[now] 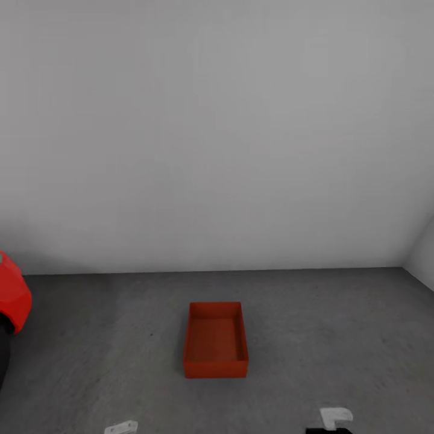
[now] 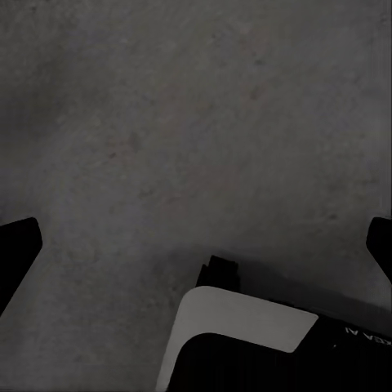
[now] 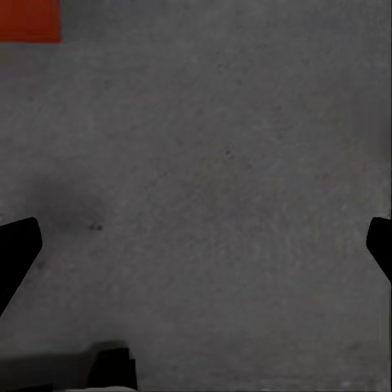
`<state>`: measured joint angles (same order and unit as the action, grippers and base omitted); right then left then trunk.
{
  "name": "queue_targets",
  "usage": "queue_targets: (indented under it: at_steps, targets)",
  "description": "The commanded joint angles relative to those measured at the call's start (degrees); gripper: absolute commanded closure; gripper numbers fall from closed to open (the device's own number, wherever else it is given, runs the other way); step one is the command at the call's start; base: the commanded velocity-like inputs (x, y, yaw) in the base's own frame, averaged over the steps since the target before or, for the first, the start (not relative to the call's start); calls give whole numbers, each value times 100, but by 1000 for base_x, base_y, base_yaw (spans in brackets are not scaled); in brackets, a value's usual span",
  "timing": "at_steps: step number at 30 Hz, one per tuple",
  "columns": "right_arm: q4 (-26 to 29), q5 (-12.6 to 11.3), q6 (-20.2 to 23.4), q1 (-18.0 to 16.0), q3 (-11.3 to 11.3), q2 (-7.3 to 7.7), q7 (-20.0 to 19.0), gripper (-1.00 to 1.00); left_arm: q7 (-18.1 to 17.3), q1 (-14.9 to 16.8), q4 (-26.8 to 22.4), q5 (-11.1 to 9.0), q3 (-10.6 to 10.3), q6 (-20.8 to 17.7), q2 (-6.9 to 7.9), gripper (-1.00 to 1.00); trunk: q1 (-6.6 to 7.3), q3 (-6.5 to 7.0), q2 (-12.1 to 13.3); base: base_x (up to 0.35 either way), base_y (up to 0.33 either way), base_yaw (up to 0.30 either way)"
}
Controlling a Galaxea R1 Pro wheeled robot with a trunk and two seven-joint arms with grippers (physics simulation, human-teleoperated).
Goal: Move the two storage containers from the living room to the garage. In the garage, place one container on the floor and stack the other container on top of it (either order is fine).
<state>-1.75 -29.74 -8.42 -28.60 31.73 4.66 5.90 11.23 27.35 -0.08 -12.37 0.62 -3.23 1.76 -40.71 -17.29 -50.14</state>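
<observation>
Both grippers, left and right, hang spread and empty above the concrete floor; one storage container sits right of the red car, the second presumably unfetched.

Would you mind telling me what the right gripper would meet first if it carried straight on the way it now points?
Most likely the bare concrete floor. The right gripper is open, with nothing between its fingertips. The orange-red storage container sits off at the frame's corner, outside that line. Depth to the floor is unclear.
</observation>
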Motion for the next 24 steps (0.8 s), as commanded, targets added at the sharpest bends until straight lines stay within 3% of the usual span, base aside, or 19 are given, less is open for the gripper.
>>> queue_targets:
  at_steps: [1,7,11,14,18,24]
  targets:
    - [-17,-44,22,181,53,17,-55,-100,11,-59,-1,-24,0,-15,-3,-100,-1,-6,-5,0,0,0]
    - [-15,-58,93,1000,46,-16,-140,-100,5,-457,-1,-19,2,-11,-18,-100,-1,-6,-5,0,0,0]
    - [-16,-97,60,1362,30,-44,-141,-100,3,-746,-1,-10,3,-3,-27,-100,-1,-2,-5,0,0,0]
    - [-11,-117,-90,1734,15,-89,-142,-100,-2,-1036,-1,-6,6,284,-46,-100,-1,16,-5,0,0,0]
    - [-9,-126,-348,1963,-4,-157,-142,-100,5,-1163,-1,-22,7,778,-58,-100,-1,48,-5,0,0,0]
    - [-9,-136,-414,2018,-16,-173,-142,-100,14,-1215,4,-36,8,898,-53,-100,-1,102,-5,0,0,0]
